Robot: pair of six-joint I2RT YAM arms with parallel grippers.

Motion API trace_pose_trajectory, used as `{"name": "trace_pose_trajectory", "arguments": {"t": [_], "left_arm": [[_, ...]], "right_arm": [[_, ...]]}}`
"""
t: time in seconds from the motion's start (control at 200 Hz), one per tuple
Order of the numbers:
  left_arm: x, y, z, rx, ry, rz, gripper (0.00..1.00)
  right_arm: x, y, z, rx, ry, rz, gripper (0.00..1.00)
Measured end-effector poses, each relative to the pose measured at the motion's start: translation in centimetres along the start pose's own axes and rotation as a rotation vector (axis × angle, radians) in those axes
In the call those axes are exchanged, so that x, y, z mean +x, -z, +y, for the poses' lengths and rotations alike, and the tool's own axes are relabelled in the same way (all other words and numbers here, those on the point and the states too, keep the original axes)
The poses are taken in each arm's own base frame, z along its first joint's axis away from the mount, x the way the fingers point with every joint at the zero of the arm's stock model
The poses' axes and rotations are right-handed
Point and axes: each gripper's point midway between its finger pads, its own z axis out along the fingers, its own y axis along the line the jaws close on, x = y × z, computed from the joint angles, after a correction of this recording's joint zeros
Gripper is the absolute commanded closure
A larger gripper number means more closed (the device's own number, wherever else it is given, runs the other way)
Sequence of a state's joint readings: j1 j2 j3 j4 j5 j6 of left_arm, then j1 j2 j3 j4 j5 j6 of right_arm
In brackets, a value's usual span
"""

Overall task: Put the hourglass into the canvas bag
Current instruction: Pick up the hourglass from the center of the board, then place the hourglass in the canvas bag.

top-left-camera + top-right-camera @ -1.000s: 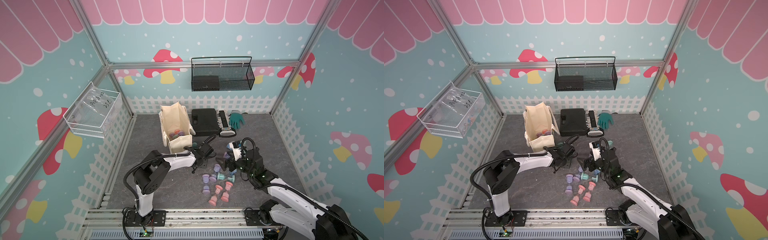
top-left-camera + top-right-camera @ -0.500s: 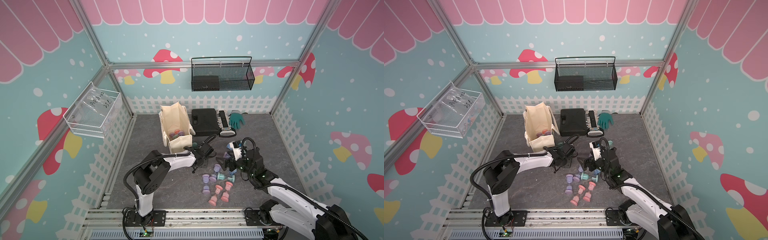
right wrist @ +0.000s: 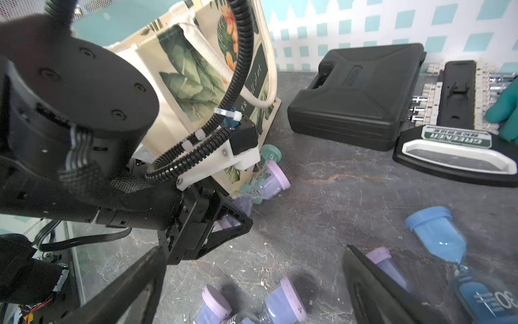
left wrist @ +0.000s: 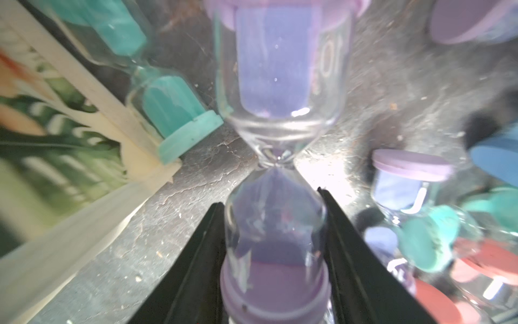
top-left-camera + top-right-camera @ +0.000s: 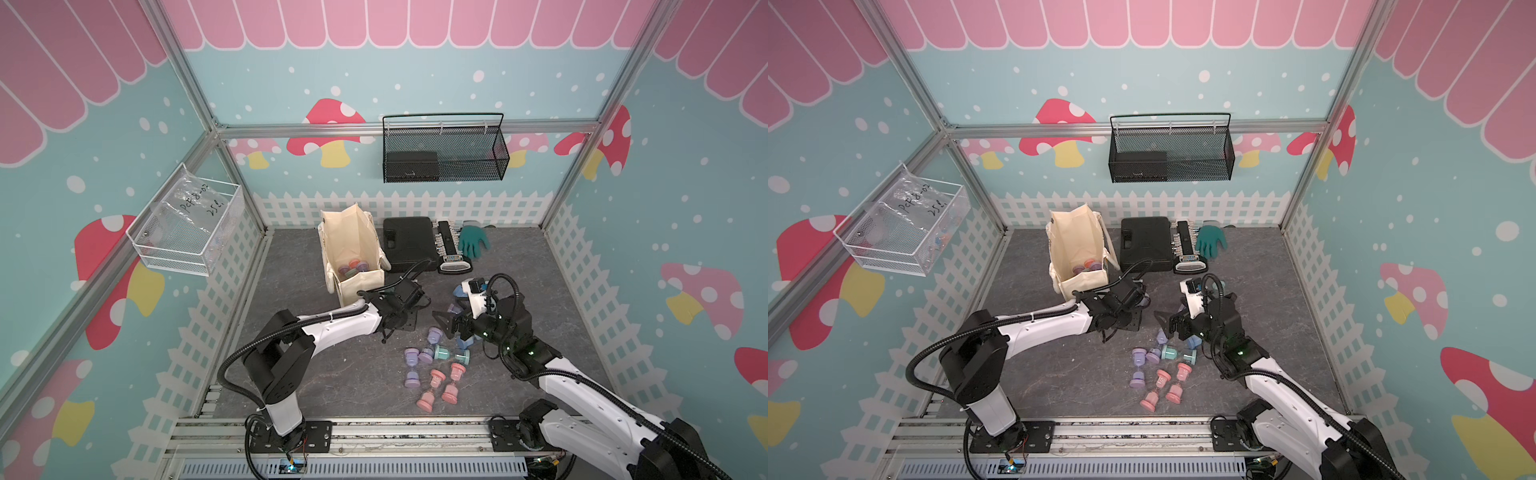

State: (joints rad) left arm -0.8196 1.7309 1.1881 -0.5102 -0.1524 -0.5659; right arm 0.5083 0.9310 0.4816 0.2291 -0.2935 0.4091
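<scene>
My left gripper (image 4: 270, 196) is shut on a purple hourglass (image 4: 276, 112), its black fingers pressed on both sides of the lower bulb, low over the floor. It sits right beside the front corner of the cream canvas bag (image 5: 351, 253), whose leaf-print side (image 3: 196, 70) shows in the right wrist view. Several hourglasses lie inside the bag. A teal hourglass (image 4: 168, 112) lies against the bag's base. My right gripper (image 3: 253, 252) is open, hovering over loose purple hourglasses (image 3: 283, 303) with nothing between its fingers.
A scatter of purple, teal, pink and blue hourglasses (image 5: 436, 365) lies on the floor between the arms. A black hard case (image 5: 409, 243), a socket tray (image 5: 451, 249) and a teal glove (image 5: 473, 241) line the back. A wire basket (image 5: 444, 153) hangs on the wall.
My left gripper's jaws have narrowed onto the purple hourglass. My left arm has risen a little, and the right gripper stays open.
</scene>
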Motion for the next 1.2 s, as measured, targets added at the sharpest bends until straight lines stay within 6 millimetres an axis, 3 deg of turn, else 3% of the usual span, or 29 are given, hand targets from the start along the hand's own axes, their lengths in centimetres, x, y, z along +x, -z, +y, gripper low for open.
{"name": "trace_pose_trajectory", "arguments": {"t": [0.22,0.695,0.981,1.201], "left_arm": [[-1.5,3.9,-0.3,0.043,-0.005,-0.064,0.70],[-7.0,14.6,-0.9,0.118,-0.034,-0.290,0.75],[-10.5,20.0,0.9,0.089,-0.010,-0.411,0.76],[-12.6,21.6,4.5,0.010,0.062,-0.453,0.78]], "right_arm": [[-2.4,1.0,1.6,-0.057,0.047,-0.059,0.00],[-7.2,1.8,4.8,-0.177,0.128,-0.138,0.00],[-8.7,1.1,5.9,-0.242,0.150,-0.163,0.00],[-10.0,0.3,6.5,-0.283,0.163,-0.196,0.00]]}}
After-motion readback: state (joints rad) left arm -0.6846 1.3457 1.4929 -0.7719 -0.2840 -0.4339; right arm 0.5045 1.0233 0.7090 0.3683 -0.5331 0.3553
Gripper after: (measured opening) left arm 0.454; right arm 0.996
